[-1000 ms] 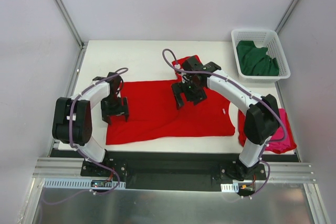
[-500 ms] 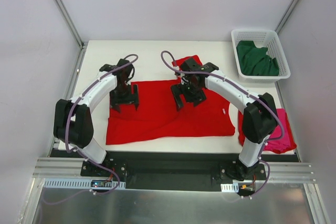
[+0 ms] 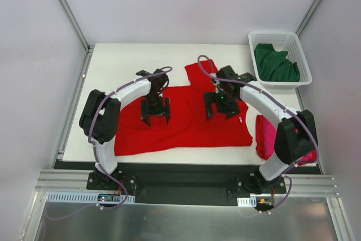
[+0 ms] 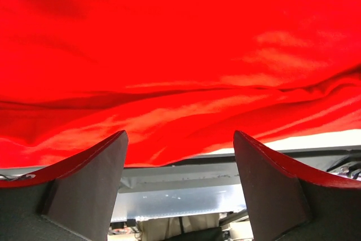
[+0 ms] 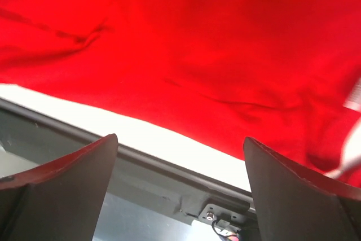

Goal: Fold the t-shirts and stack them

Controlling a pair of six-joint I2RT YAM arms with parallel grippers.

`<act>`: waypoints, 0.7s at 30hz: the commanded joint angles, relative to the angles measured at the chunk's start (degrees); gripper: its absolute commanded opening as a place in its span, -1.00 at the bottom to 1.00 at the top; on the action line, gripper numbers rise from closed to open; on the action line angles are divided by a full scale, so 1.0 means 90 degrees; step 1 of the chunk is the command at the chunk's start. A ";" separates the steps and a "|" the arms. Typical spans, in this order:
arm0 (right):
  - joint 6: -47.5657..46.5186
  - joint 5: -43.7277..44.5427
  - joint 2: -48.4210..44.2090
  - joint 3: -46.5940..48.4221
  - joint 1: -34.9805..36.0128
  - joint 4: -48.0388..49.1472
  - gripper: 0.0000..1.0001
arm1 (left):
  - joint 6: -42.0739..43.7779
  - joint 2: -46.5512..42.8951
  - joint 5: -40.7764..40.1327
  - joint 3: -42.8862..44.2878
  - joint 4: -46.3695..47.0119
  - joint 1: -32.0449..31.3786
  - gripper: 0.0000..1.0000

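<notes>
A spread t-shirt lies across the middle of the worktop, reaching toward its near edge. The left gripper hangs over its left half and the right gripper over its right half. A basket stands at the far right corner with a second t-shirt in it. A third t-shirt lies at the near right, just beside the spread one, partly behind the right arm.

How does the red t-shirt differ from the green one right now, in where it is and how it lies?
The red t-shirt lies spread out on the table; the green t-shirt sits bunched up in the white basket. The left hand and right hand, both open, hang over the red t-shirt; neither is near the green t-shirt. Shared: neither looks neatly folded yet.
</notes>
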 commanded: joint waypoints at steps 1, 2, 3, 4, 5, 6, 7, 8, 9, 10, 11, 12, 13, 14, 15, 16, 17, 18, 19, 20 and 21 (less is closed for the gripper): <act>0.0109 -0.0163 -0.0498 -0.0114 -0.0464 0.0133 0.92 | -0.0311 -0.0007 0.0178 0.0121 -0.0111 -0.0249 0.52; 0.0089 -0.0154 -0.0488 -0.0114 -0.0532 0.0094 0.92 | -0.0301 -0.0016 0.0198 0.0024 -0.0121 -0.0269 0.52; 0.0089 -0.0154 -0.0488 -0.0104 -0.0571 0.0074 0.92 | -0.0311 -0.0036 0.0227 -0.0026 -0.0121 -0.0308 0.52; 0.0089 -0.0173 -0.0459 -0.0104 -0.0601 0.0064 0.91 | -0.0301 -0.0075 0.0217 -0.0084 -0.0140 -0.0327 0.52; 0.0099 -0.0193 -0.0459 -0.0114 -0.0630 0.0054 0.92 | -0.0301 -0.0123 0.0198 -0.0181 -0.0150 -0.0347 0.51; 0.0089 -0.0251 -0.0459 -0.0123 -0.0659 0.0074 0.92 | -0.0320 -0.0250 0.0130 -0.0240 -0.0179 -0.0376 0.51; 0.0089 -0.0251 -0.0440 -0.0152 -0.0669 0.0074 0.92 | -0.0330 -0.0338 0.0091 -0.0299 -0.0199 -0.0415 0.52; 0.0089 -0.0280 -0.0430 -0.0162 -0.0689 0.0093 0.92 | -0.0350 -0.0406 0.0071 -0.0435 -0.0228 -0.0416 0.52; 0.0089 -0.0310 -0.0401 -0.0153 -0.0689 0.0103 0.92 | -0.0379 -0.0552 0.0052 -0.0504 -0.0248 -0.0416 0.52; 0.0089 -0.0329 -0.0381 -0.0153 -0.0699 0.0103 0.92 | -0.0389 -0.0612 0.0003 -0.0572 -0.0267 -0.0416 0.52; 0.0089 -0.0339 -0.0332 -0.0133 -0.0699 0.0113 0.92 | -0.0399 -0.0670 -0.0017 -0.0737 -0.0296 -0.0416 0.52; 0.0089 -0.0378 -0.0322 -0.0124 -0.0689 0.0122 0.92 | -0.0428 -0.0739 -0.0065 -0.0816 -0.0287 -0.0416 0.52; 0.0099 -0.0398 -0.0313 -0.0114 -0.0699 0.0123 0.92 | -0.0438 -0.0759 -0.0163 -0.0904 -0.0287 -0.0416 0.53; 0.0089 -0.0407 -0.0303 -0.0104 -0.0699 0.0123 0.92 | -0.0457 -0.0759 -0.0212 -0.1031 -0.0297 -0.0416 0.53; 0.0089 -0.0446 -0.0293 -0.0094 -0.0708 0.0123 0.92 | -0.0467 -0.0739 -0.0270 -0.1071 -0.0287 -0.0416 0.53; 0.0099 -0.0466 -0.0283 -0.0084 -0.0699 0.0123 0.92 | -0.0467 -0.0710 -0.0397 -0.1100 -0.0297 -0.0416 0.53; -0.0066 -0.0476 -0.0274 -0.0075 -0.0708 0.0132 0.91 | -0.0506 -0.0662 -0.0446 -0.1100 -0.0297 -0.0406 0.54; -0.0067 -0.0495 -0.0273 -0.0065 -0.0709 0.0113 0.92 | -0.0516 -0.0642 -0.0514 -0.1071 -0.0335 -0.0415 0.55; -0.0096 -0.0515 -0.0264 -0.0074 -0.0699 0.0122 0.92 | -0.0526 -0.0613 -0.0573 -0.1023 -0.0365 -0.0416 0.57; -0.0126 -0.0525 -0.0264 -0.0084 -0.0718 0.0103 0.92 | -0.0487 -0.0554 -0.0709 -0.0868 -0.0413 -0.0416 0.59; -0.0136 -0.0534 -0.0273 -0.0094 -0.0709 0.0103 0.91 | -0.0429 -0.0525 -0.0817 -0.0769 -0.0549 -0.0406 0.60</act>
